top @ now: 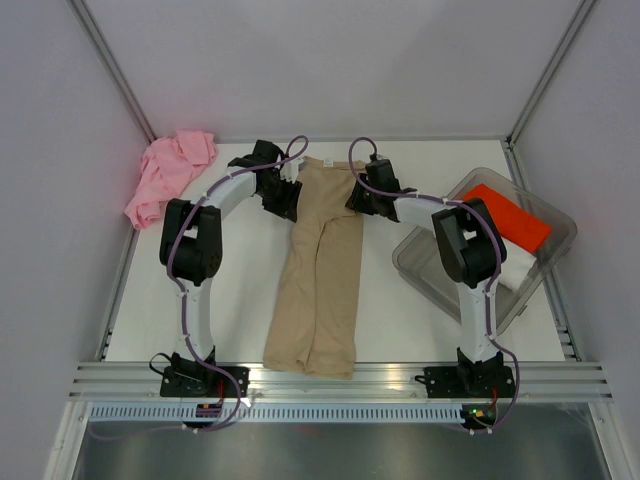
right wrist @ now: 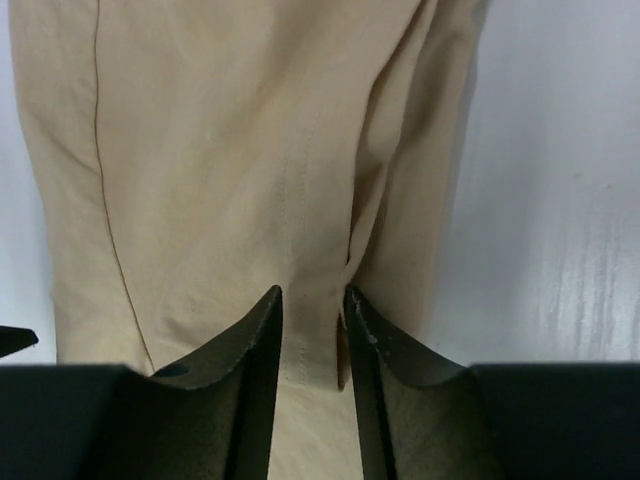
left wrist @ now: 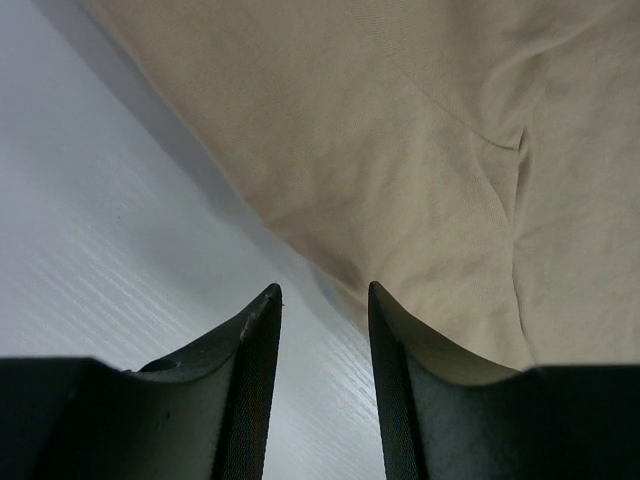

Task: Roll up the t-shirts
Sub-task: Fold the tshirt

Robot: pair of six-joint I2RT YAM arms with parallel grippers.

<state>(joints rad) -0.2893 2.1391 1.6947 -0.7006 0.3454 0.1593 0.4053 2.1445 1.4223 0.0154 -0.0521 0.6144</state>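
Note:
The tan-beige t-shirt lies folded into a long narrow strip down the middle of the table, from the back to the front edge. My left gripper is at the strip's far left corner. In the left wrist view it is open over the shirt's edge, which runs between the fingertips. My right gripper is at the far right corner. In the right wrist view it stands narrowly open over the shirt, straddling a stitched fold. The light pink t-shirt lies crumpled at the back left.
A clear plastic tub stands at the right, holding the red t-shirt and the white t-shirt. Grey walls close in the table on three sides. A metal rail runs along the front edge.

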